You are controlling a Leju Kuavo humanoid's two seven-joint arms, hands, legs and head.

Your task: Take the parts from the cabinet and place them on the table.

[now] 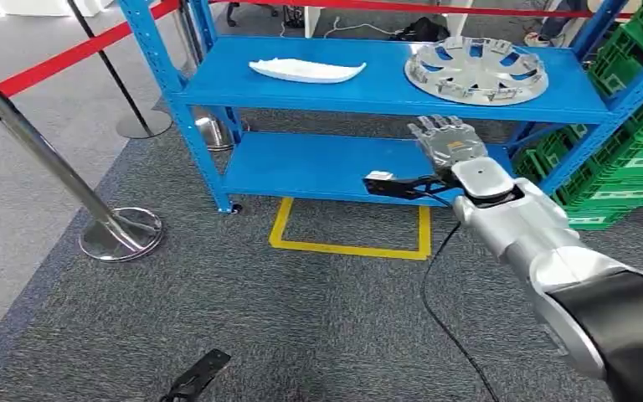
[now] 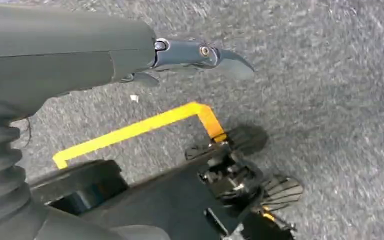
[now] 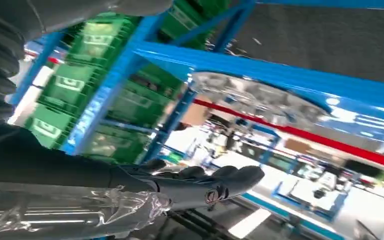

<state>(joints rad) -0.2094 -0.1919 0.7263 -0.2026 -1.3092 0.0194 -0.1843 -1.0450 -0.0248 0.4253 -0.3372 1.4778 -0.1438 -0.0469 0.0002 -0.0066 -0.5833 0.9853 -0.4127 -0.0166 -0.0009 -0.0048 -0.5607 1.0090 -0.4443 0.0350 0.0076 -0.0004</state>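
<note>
Head view: a blue metal rack (image 1: 368,90) with two flat painted shelves is standing on rough grey carpet (image 1: 301,318); the upper shelf is carrying two parts, one long thin white plastic trim piece (image 1: 307,70) with pointed ends lying flat toward the left, and one round silver spoked wheel cover (image 1: 476,69) lying flat toward the right, the two well apart. The right hand (image 1: 445,141) is reaching forward on its smooth silver arm, sitting just below the front edge of the upper shelf, under the wheel cover, fingers stretched out and apart, holding nothing and not touching either part. Left wrist view: the left hand (image 2: 200,55) is hanging over the carpet and a strip of yellow floor tape (image 2: 135,130), dark fingers loosely extended, gripping nothing. Right wrist view: stacked green plastic crates (image 3: 75,95) are sitting beside the rack, blurred. Posts with round bases are standing left of the rack, with red belts (image 1: 75,52) running from them.
</note>
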